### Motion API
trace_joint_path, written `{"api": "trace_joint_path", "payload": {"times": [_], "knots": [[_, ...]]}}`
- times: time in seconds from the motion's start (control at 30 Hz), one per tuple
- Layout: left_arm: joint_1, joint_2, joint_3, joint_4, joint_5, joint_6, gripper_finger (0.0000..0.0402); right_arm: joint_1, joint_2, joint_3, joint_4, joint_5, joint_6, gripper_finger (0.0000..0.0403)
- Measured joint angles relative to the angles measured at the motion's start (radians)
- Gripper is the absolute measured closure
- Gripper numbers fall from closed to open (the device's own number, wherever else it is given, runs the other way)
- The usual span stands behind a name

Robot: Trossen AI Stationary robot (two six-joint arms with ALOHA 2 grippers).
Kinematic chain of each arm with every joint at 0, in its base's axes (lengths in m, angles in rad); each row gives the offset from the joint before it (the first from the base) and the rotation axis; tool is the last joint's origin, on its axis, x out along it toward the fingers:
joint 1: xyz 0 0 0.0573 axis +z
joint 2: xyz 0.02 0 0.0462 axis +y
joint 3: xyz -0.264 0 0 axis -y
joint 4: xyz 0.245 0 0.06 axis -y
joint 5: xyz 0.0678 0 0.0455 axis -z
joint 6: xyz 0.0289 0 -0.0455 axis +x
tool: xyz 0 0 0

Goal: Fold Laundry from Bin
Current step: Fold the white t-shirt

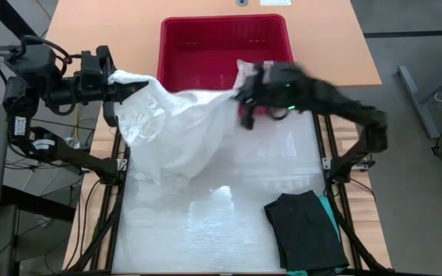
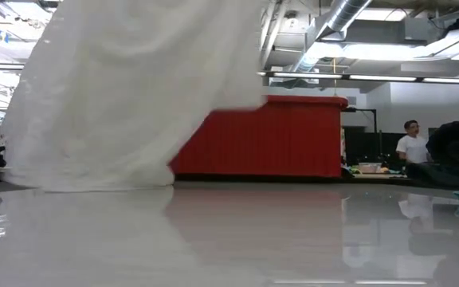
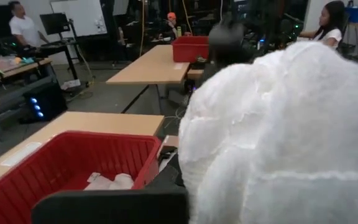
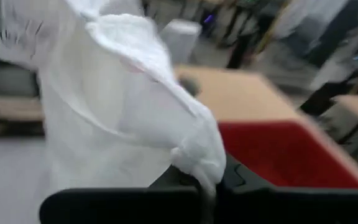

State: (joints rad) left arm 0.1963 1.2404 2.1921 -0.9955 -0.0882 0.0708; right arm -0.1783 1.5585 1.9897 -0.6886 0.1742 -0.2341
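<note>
Fingers of both grippers, left (image 1: 113, 86) and right (image 1: 245, 98), pinch the white top (image 1: 175, 126); its thin edge could slip free.

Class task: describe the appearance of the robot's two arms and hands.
Both arms are dark, jointed and boxy. The left hand has black cables looping behind its arm. The right hand shows a small green light on its wrist housing. Wrist views show flat black fingers.

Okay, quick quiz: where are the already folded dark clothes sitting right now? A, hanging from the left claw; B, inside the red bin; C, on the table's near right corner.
C: the high view shows the folded black garment lying on the table's near right corner, apart from the red bin.
</note>
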Motion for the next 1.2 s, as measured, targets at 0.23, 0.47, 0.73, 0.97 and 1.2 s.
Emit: {"api": "trace_joint_path", "payload": {"times": [0.23,0.47,0.73,0.97,1.2], "knots": [[0.0,0.03,0.0,0.155,-0.047,0.114,0.0397,-0.001,-0.111,0.078,-0.015,0.162,-0.016,0.0378],[0.099,0.092,0.0,0.161,-0.016,0.097,0.0396,0.0,-0.122,0.158,-0.01,0.355,-0.109,0.0378],[0.109,0.133,0.001,-0.157,0.197,0.121,0.0356,0.075,-0.122,0.188,-0.157,0.388,-0.047,0.0378],[0.081,0.135,-0.036,-0.461,0.146,0.125,0.0262,0.07,-0.108,0.189,-0.471,0.407,0.138,0.0378],[0.019,0.132,-0.243,-0.279,0.29,0.068,0.0242,0.028,-0.061,0.189,-0.569,0.4,0.236,0.0378]]}}
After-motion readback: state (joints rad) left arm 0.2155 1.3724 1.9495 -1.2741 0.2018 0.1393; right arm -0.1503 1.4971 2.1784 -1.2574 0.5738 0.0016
